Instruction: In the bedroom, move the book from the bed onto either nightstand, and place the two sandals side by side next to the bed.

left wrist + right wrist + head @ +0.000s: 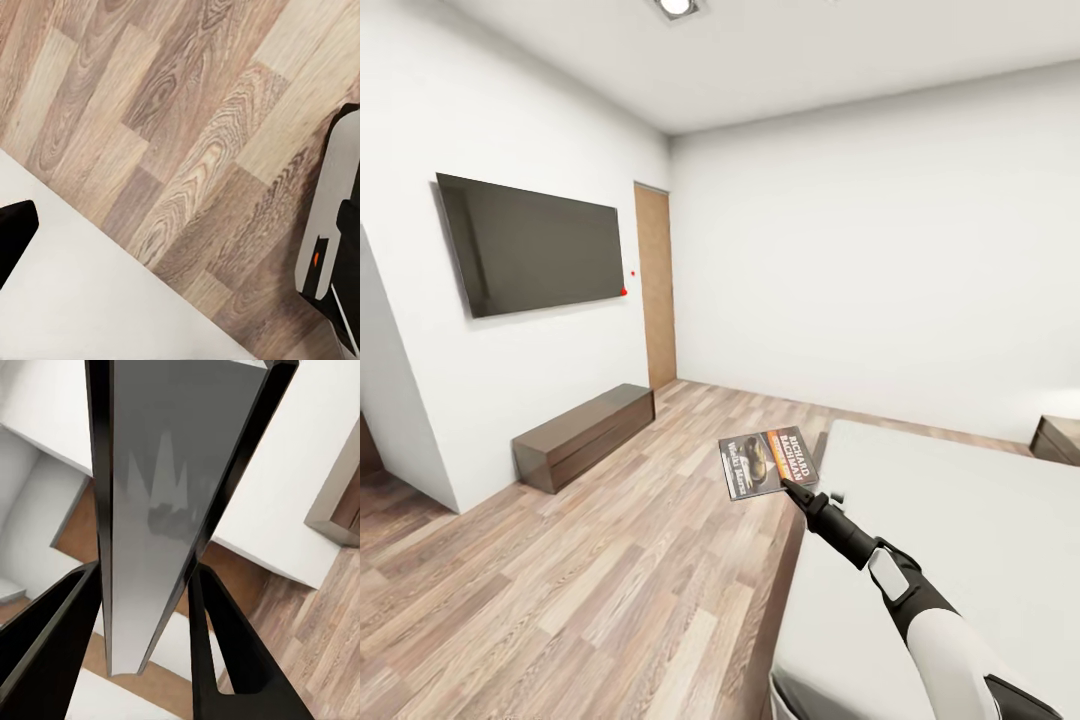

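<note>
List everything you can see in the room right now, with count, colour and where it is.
book: one, dark grey with orange band, held over the floor beside the bed
bed: one, light-grey mattress, lower right
nightstand: one, brown, far right past the bed
bench: one, dark brown, against the left wall
TV: one, black, on the left wall
door: one, brown, far corner
floor: wood planks
right pincer: black, shut on the book's edge

right arm (pixel 900 585) outstretched, jaws clamped
</note>
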Robot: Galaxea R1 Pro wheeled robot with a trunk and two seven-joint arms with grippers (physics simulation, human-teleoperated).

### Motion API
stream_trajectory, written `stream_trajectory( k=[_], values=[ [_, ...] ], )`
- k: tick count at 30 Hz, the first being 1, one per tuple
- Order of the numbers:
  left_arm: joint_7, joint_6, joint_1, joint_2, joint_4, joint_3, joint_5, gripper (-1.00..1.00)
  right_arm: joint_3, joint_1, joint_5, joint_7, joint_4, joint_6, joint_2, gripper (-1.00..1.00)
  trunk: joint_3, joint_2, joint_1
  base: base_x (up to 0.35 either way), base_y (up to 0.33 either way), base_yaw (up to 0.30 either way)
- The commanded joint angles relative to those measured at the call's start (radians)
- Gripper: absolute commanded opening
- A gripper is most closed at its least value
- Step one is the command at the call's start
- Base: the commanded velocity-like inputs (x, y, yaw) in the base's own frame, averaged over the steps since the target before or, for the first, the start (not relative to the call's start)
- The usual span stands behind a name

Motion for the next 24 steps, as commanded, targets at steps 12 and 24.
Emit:
stream_trajectory(
  k=[12, 24],
  values=[
    [0.002, -0.004, 0.000, 0.000, 0.001, -0.009, 0.007, 1.00, -0.002, 0.000, -0.004, -0.002, 0.002, 0.009, 0.000, -1.00, 0.012, 0.000, 0.000, 0.000, 0.000, 0.140],
    [-0.003, -0.003, 0.000, 0.000, 0.001, -0.009, 0.007, 1.00, 0.007, 0.000, 0.007, -0.058, 0.049, 0.000, 0.029, -1.00, 0.014, 0.000, 0.000, 0.000, 0.000, 0.013]
  ],
)
